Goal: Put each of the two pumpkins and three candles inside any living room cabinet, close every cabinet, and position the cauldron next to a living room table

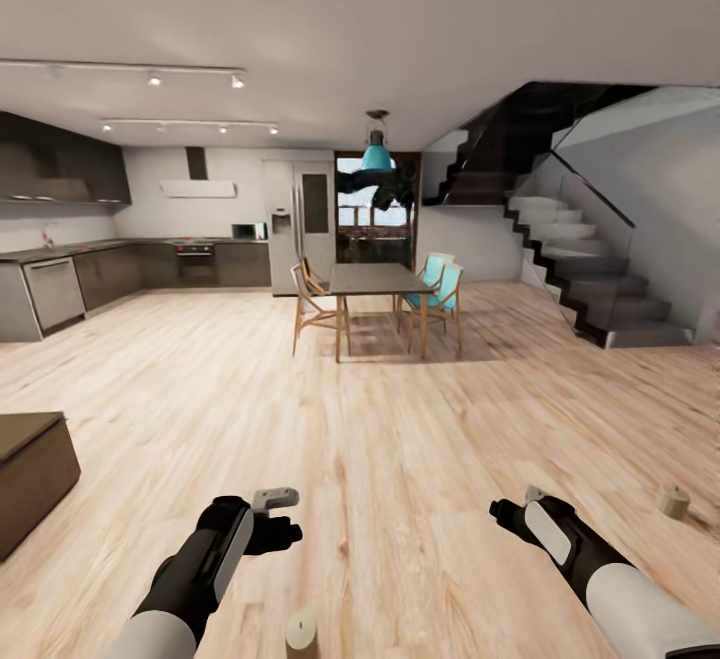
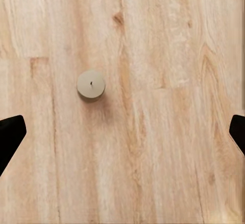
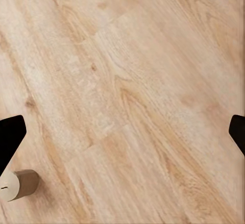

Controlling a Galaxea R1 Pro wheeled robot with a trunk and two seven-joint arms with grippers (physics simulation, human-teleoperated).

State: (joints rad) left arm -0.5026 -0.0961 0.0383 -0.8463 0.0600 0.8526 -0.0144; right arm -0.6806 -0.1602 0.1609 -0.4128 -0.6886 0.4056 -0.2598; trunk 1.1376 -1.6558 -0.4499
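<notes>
Two short tan candles stand on the wooden floor. One candle is just to the right of my left arm, and the left wrist view looks straight down on that candle. My left gripper hangs open above it, holding nothing. The other candle stands to the right of my right gripper, which is also open and empty. A corner of the low dark-brown cabinet shows at the left edge. The pumpkins, the cauldron and the table are out of view.
A dark dining table with wooden and teal chairs stands mid-room ahead. A grey kitchen runs along the back left. A staircase rises at the right. Open wooden floor lies between me and the furniture.
</notes>
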